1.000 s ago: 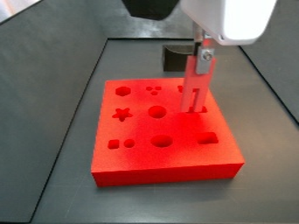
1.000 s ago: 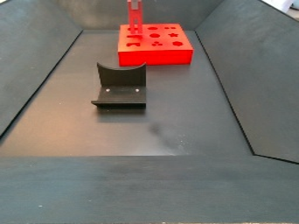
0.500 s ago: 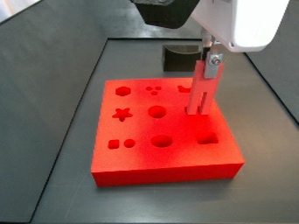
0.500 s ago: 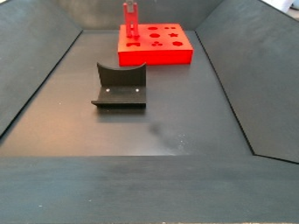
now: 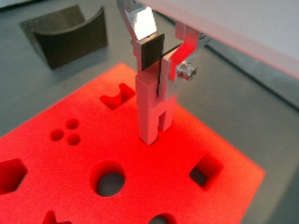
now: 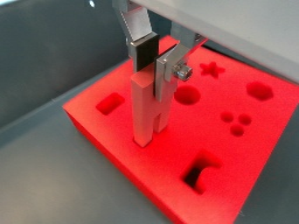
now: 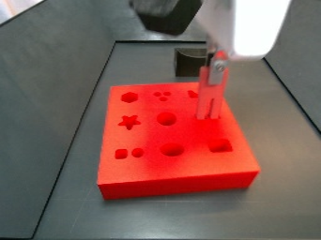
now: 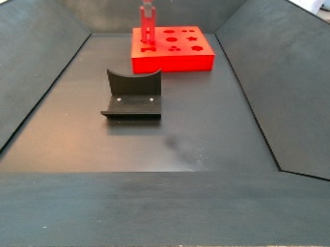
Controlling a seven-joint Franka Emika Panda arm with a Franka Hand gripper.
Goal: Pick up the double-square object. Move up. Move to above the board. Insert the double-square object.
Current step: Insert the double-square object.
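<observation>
The double-square object is a thin red-orange bar with a forked lower end, and it stands upright over the board. My gripper is shut on its upper part, as both wrist views show: gripper, bar. In a side view the bar hangs from the gripper above the right middle of the board. Its lower end sits at the board's top surface; whether it is in a hole I cannot tell. From the far side view, bar and board appear at the back.
The board carries star, round, square, hexagon and three-dot holes. The dark fixture stands mid-floor in front of the board, also seen behind it as the fixture. Sloping dark walls enclose the floor.
The gripper with the bar shifted slightly sideways over the board's right side and came back a little. The grip is unchanged and the board has shifted slightly.
</observation>
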